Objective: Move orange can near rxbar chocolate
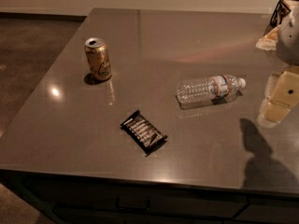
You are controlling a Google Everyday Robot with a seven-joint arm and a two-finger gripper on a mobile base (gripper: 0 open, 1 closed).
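The orange can [98, 59] stands upright on the grey table [196, 36], at the far left. The rxbar chocolate [143, 132], a flat black wrapper with pale stripes, lies nearer the front edge, to the right of the can and well apart from it. My gripper [276, 101] hangs at the right edge of the view above the table, far from both the can and the bar, and it holds nothing that I can see. Its shadow falls on the table at the front right.
A clear plastic water bottle [209, 89] lies on its side between the bar and the gripper. A dark wire basket [281, 10] with pale items stands at the far right corner. The floor drops away on the left beyond the table edge.
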